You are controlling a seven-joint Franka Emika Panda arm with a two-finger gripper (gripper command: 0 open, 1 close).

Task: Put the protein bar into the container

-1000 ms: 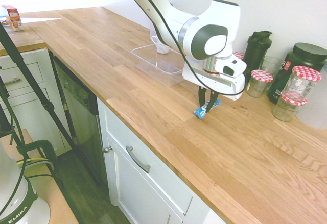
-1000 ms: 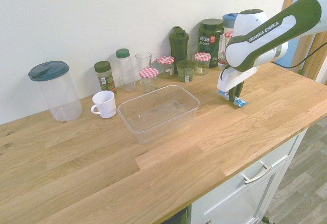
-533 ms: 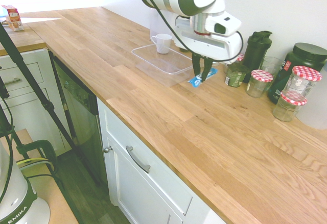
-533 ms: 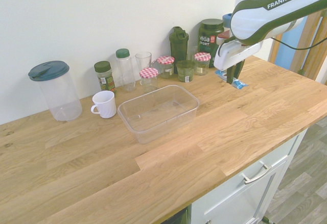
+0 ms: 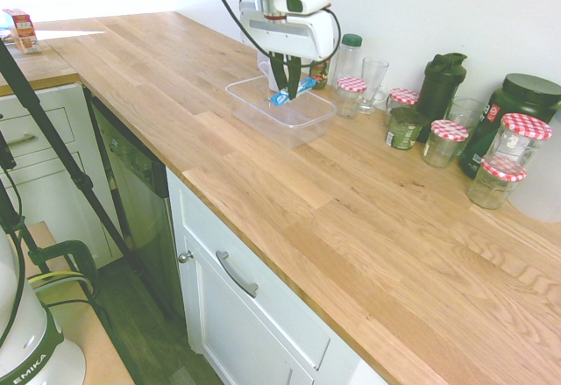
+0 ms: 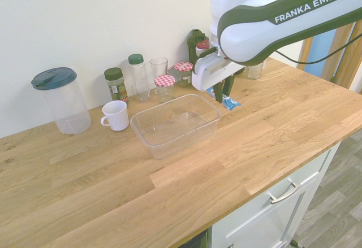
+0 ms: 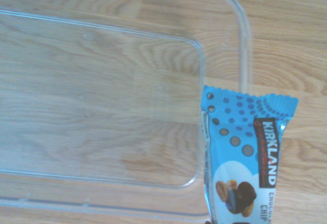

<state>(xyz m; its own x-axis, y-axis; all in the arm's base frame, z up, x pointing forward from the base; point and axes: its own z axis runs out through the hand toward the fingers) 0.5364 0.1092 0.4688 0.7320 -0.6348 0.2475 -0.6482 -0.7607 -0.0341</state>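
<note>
In the first exterior view you see the claw clenched on the protein bar, holding it in the air at the far end of the container. The clear tub sits on the wooden desk. The blue wrapper sticks out sideways from between the dark fingers. Behind the tub stands a row of checked-lid jars, a drinking glass and a dark shaker bottle along the wall.

In the second exterior view you find the claw pointing steeply down just beside the container's right-hand end, the protein bar pinched in it and lifted clear of the desk. A white mug sits close to the tub's left corner. A tall lidded jug stands well apart to the left.

In the wrist view you look straight down on the container, nothing inside it. The protein bar hangs over the tub's rounded rim. Its blue wrapper shows dark dots and the print KIRKLAND.
</note>
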